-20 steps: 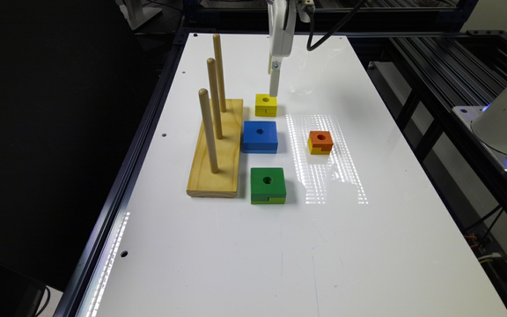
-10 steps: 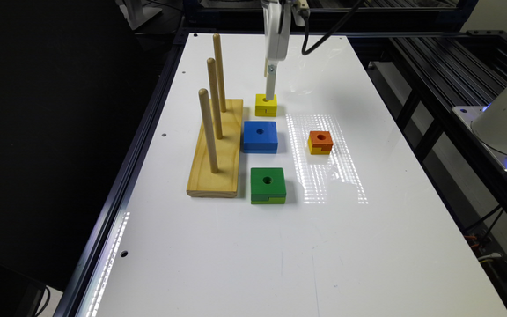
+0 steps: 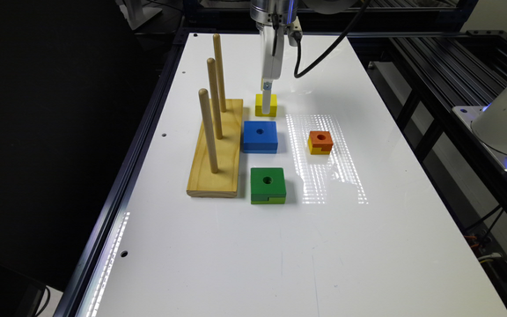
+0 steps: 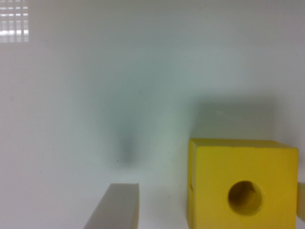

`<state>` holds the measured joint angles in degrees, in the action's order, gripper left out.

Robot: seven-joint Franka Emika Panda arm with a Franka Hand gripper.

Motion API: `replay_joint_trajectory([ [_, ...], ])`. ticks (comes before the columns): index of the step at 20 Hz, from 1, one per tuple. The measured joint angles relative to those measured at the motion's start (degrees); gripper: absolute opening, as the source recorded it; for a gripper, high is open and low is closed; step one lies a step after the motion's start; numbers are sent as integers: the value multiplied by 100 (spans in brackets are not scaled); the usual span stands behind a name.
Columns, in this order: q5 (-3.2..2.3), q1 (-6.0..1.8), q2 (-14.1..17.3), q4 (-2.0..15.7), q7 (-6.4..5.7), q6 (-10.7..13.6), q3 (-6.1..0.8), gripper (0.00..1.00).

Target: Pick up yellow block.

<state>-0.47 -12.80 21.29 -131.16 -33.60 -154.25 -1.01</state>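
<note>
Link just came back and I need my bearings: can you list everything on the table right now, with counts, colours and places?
yellow block: 1, all yellow, round hole on top, farthest along the block column, under the gripper
blue block: 1, blue, just nearer than the yellow block
green block: 1, green with a lime base, nearest of the column
orange-topped block: 1, orange top, yellow sides, off to the exterior view's right of the blue block
peg board: 1, pale wood, three upright pegs, on the exterior view's left of the blocks
table: 1, white, glossy
gripper: 1, white, down at the yellow block; wrist view shows fingers on either side of the block, apart
</note>
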Motion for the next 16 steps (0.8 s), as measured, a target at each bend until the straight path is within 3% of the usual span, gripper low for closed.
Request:
replay_joint_trajectory([
  [9, 0, 1, 2, 0, -2, 2, -8, 100],
  [16, 0, 3, 174, 2, -3, -63, -17, 100],
])
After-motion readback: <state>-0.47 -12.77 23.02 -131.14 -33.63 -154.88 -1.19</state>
